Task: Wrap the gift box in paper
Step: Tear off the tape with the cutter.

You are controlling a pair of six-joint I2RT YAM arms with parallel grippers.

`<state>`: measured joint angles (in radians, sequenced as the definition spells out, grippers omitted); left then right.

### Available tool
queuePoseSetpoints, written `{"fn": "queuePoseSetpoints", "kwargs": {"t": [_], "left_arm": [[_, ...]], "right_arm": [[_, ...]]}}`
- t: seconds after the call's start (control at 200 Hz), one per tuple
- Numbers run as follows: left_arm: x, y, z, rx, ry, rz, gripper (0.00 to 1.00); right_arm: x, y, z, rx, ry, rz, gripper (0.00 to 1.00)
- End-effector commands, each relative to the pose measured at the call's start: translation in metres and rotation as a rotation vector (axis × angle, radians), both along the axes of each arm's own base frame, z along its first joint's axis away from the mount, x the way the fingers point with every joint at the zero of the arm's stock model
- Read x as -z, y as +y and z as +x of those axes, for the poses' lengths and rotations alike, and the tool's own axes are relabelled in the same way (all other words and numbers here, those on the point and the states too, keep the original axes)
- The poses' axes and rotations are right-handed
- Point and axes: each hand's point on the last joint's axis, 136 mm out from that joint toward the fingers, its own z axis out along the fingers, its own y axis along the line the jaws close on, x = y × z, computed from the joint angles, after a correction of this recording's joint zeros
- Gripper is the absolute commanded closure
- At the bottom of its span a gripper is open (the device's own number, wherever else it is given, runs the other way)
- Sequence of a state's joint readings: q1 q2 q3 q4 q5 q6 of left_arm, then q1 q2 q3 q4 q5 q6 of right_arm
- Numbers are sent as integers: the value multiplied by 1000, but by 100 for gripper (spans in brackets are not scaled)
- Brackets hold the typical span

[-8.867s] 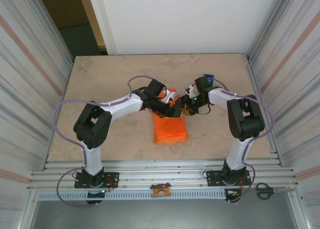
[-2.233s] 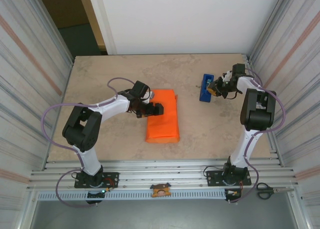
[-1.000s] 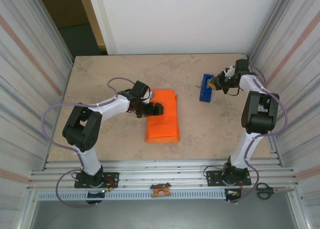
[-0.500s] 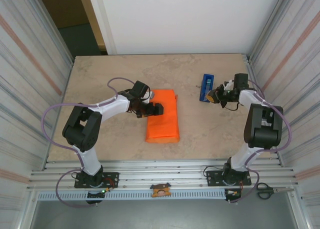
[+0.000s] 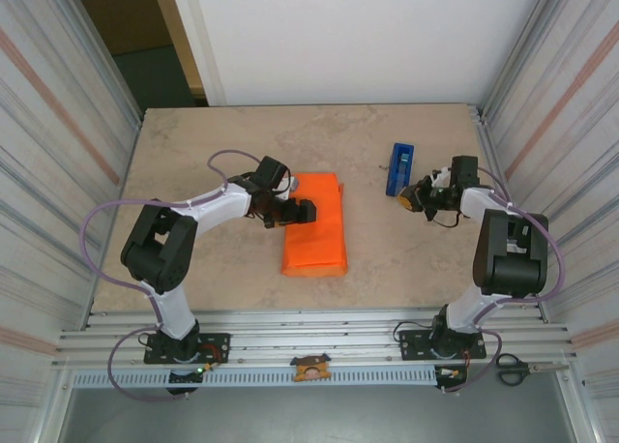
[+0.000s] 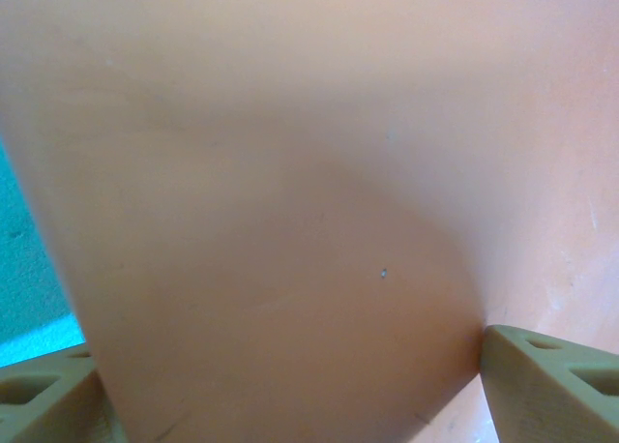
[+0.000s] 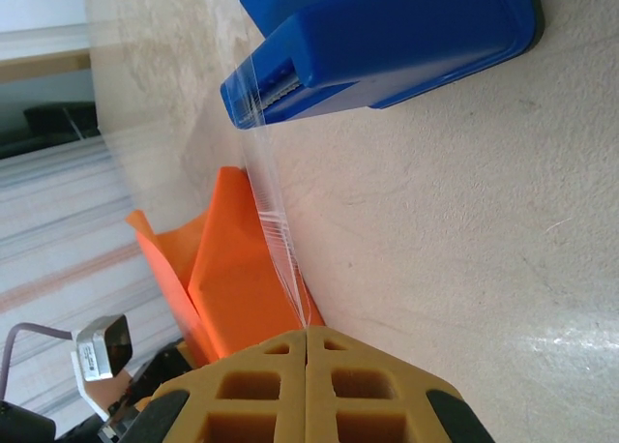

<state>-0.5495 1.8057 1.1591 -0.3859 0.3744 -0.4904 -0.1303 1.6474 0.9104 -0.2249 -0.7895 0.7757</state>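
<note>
Work surface was a beige, faintly marbled table top, evenly lit and glossy enough to catch a highlight in the right wrist view. A plain white wall stood behind its far edge. A striped left curtain and right curtain closed the sides. A dark doorway opened at the far left corner. Aluminium rails ran along the near edge.
</note>
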Motion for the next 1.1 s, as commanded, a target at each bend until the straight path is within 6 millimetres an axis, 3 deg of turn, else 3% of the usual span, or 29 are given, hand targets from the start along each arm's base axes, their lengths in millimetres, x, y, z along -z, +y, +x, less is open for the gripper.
{"fn": "queuePoseSetpoints", "kwargs": {"t": [0.0,0.291,0.471,0.782,1.097], "left_arm": [[68,20,-40,61,145,180,14],[72,20,-41,65,153,184,14],[71,21,-42,66,153,188,14],[74,20,-42,69,158,190,15],[76,21,-44,70,161,193,15]], "right_arm": [[11,9,-12,-23,48,37,100],[63,-9,-14,-26,130,-88,100],[82,-28,-14,-23,157,-165,100],[75,-29,-12,-42,165,-152,100],[85,-33,-18,-59,225,-185,100]]}}
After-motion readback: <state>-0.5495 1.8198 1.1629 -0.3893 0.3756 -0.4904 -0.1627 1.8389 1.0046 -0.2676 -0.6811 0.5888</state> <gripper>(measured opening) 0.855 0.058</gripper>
